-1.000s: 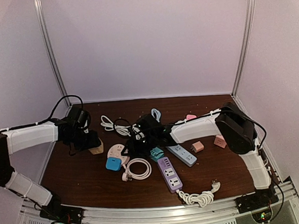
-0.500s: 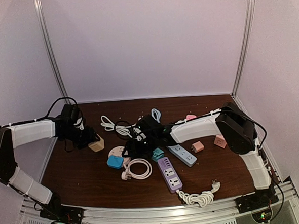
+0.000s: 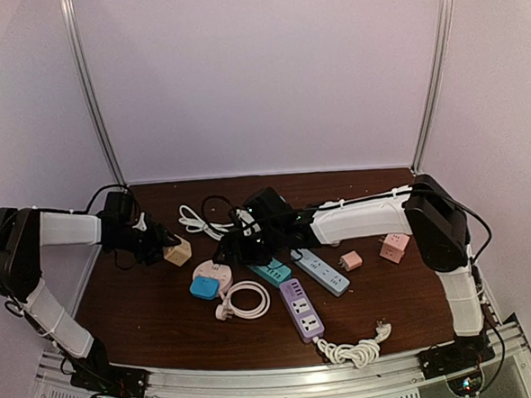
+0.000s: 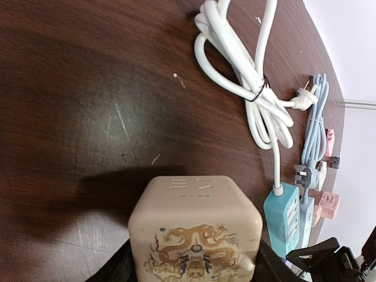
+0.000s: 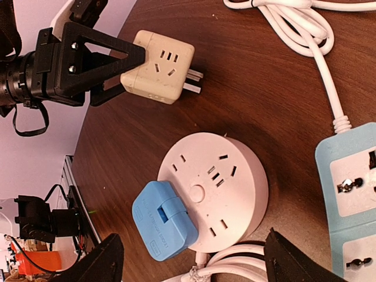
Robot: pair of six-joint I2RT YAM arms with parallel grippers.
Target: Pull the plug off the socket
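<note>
Left of the round socket (image 5: 214, 197), my left pincer (image 3: 168, 249) holds the beige cube plug (image 5: 158, 66), now pulled clear; my right pincer (image 3: 231, 252) has just spread wide above the socket. Unplugging looks done.

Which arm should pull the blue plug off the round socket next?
Right. The right gripper hangs open just over the blue plug on the round socket; the left gripper is shut on the beige cube.
</note>
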